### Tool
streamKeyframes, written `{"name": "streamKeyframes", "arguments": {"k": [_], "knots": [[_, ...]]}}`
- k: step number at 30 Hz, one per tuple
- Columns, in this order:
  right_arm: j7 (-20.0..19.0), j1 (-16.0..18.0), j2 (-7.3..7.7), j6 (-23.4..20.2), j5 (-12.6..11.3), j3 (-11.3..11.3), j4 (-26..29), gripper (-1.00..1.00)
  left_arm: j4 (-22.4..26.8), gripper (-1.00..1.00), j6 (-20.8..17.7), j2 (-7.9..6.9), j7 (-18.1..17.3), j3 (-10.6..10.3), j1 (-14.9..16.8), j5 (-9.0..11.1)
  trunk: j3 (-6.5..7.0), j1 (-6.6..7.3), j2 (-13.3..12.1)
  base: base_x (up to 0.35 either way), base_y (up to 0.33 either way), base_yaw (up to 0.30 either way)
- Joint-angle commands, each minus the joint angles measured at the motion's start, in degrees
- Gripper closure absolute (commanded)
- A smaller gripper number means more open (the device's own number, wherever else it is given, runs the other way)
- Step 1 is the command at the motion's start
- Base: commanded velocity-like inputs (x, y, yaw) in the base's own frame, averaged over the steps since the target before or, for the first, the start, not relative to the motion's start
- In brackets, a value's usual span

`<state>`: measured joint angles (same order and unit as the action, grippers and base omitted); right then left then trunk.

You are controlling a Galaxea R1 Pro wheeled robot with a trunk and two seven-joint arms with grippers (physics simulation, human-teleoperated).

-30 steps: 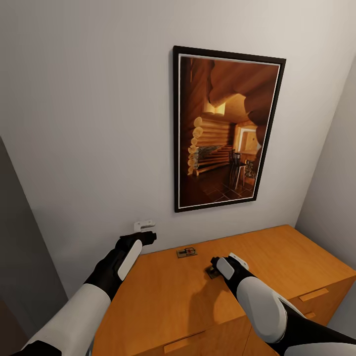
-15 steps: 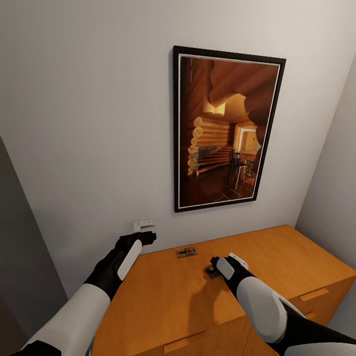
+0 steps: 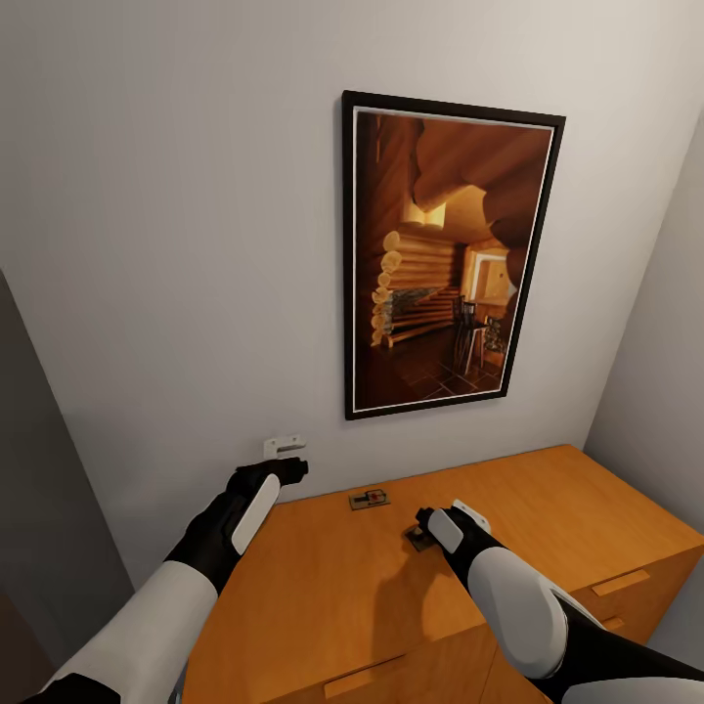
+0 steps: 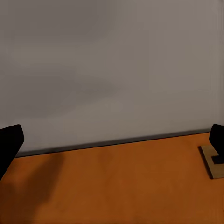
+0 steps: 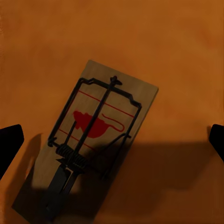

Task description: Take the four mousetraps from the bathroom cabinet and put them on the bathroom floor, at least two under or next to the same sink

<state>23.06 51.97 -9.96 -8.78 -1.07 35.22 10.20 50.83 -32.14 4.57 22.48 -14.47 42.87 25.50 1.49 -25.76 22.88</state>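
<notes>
The right gripper [image 3: 422, 525] covered most of one mousetrap [image 3: 420, 539] in the head view; only a dark corner showed. In the right wrist view that mousetrap's [image 5: 88, 142] spring end lay in shadow and ran off the picture's edge, and only the fingertips [image 5: 9, 142] showed at the frame borders. A second mousetrap [image 3: 370, 500] near the wall was too small for detail. In the left wrist view it [image 4: 213, 161] was cut off and partly covered by a fingertip [image 4: 217, 137]. The cabinet [image 3: 548, 508] ran off the frame's edges.
</notes>
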Motion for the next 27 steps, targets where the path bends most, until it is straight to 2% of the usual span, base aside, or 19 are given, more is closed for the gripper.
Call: {"name": "streamKeyframes", "arguments": {"k": [1,18,22,23,27], "knots": [[0.24,-0.03,-0.04,-0.45,-0.33,0.19,0.08,-1.0,0.06,-1.0,-0.1,-0.04,0.55,-0.15,0.02,0.61,-0.04,-0.03,0.03,0.0,0.0,0.0],[-0.01,-0.03,-0.04,-0.45,-0.25,0.11,-1.2,-1.0,0.12,-1.0,-0.12,-0.08,0.54,-0.14,0.02,0.61,-0.04,-0.03,0.03,0.0,0.0,0.0],[-3.23,-0.03,-0.04,-0.49,-0.3,0.11,-1.27,-1.0,0.13,-1.0,-0.1,-0.15,0.52,-0.15,0.02,0.62,-0.04,-0.03,0.03,0.0,0.0,0.0],[-5.03,-0.03,-0.04,-0.51,-0.32,0.11,-1.37,-1.0,0.14,-1.0,-0.11,-0.14,0.53,-0.14,0.02,0.63,-0.04,-0.03,0.03,0.0,0.0,0.0],[-7.21,-0.03,-0.04,-0.53,-0.33,0.11,-1.55,-1.0,0.13,-1.0,-0.1,-0.16,0.54,-0.13,0.02,0.63,-0.04,-0.03,0.03,0.0,0.0,0.0]]}}
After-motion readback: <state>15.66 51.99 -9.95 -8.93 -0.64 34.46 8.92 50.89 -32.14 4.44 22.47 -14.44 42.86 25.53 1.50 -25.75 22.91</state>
